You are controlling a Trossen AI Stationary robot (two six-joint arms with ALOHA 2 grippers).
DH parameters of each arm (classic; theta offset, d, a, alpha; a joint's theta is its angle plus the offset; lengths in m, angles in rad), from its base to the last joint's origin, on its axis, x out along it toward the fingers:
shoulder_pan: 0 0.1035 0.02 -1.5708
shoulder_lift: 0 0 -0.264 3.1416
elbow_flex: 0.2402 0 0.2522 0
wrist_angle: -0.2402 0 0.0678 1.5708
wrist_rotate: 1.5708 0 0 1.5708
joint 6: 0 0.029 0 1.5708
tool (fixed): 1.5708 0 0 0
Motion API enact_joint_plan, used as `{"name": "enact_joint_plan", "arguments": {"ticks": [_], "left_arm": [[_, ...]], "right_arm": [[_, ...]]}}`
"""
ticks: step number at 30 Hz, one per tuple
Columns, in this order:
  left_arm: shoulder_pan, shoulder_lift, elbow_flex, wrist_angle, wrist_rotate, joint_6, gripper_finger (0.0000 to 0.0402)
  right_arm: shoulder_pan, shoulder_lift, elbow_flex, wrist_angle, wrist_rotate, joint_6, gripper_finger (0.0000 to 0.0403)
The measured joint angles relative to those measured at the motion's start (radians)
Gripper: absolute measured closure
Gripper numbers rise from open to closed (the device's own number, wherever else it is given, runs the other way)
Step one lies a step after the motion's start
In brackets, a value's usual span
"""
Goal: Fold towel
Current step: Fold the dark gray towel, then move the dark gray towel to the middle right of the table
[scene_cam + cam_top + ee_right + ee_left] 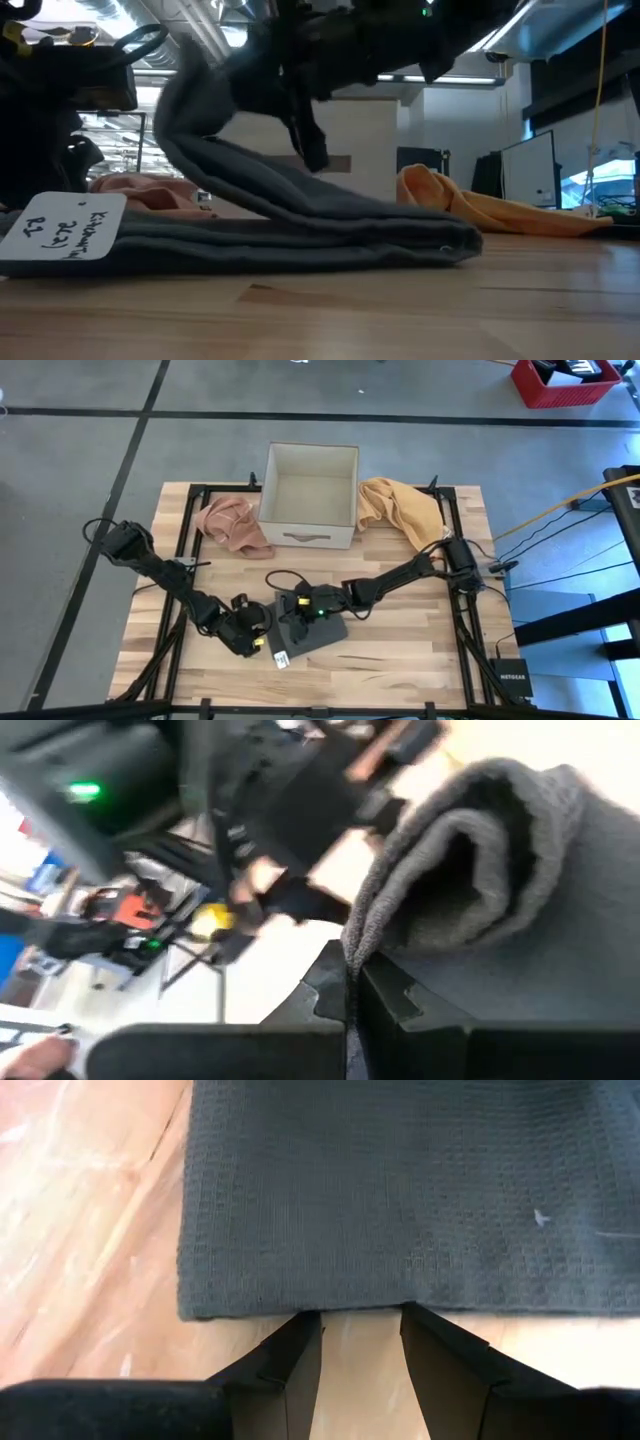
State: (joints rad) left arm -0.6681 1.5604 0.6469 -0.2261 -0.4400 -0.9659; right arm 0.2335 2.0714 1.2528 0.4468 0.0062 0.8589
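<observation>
Up close, the towel's white tag [62, 226] had handwriting starting with "Kitchen". The gray towel [300, 225] lay partly folded. The right gripper [350, 982] pinched its raised edge, and the left gripper [360, 1332] waited with fingers apart.

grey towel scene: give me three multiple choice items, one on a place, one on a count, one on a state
1. Where does the open box stand?
A. between the pink cloth and the orange cloth
B. on the grey towel
C. off the table

2. How many cloths are on the table?
A. one
B. three
C. five

3. What is the right gripper doing?
A. hanging open over the box
B. resting shut on bare wood
C. shut on a lifted towel edge

Answers: 1 A, the high view shows one cloth on each side; 2 B, pink, orange and grey; 3 C, the right wrist view shows fabric pinched.
</observation>
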Motion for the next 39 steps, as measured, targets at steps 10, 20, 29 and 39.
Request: {"name": "enact_joint_plan", "arguments": {"ticks": [10,20,29,39], "left_arm": [[-0.002,0.0,0.0,0.003,0.002,0.001,0.027],[0.005,-0.04,0.001,-0.02,0.098,-0.011,0.027],[-0.028,-0.271,0.001,-0.129,0.219,-0.126,0.027],[0.056,-0.228,0.003,0.109,-0.301,0.214,0.027]], "right_arm": [[0.002,0.014,-0.003,0.009,-0.006,-0.026,0.0381],[0.002,0.043,0.015,0.029,-0.066,-0.012,0.0255],[-0.005,-0.012,0.015,-0.104,-0.334,-0.101,0.0213],[0.118,-0.093,-0.005,-0.445,0.169,-0.453,0.0215]]}}
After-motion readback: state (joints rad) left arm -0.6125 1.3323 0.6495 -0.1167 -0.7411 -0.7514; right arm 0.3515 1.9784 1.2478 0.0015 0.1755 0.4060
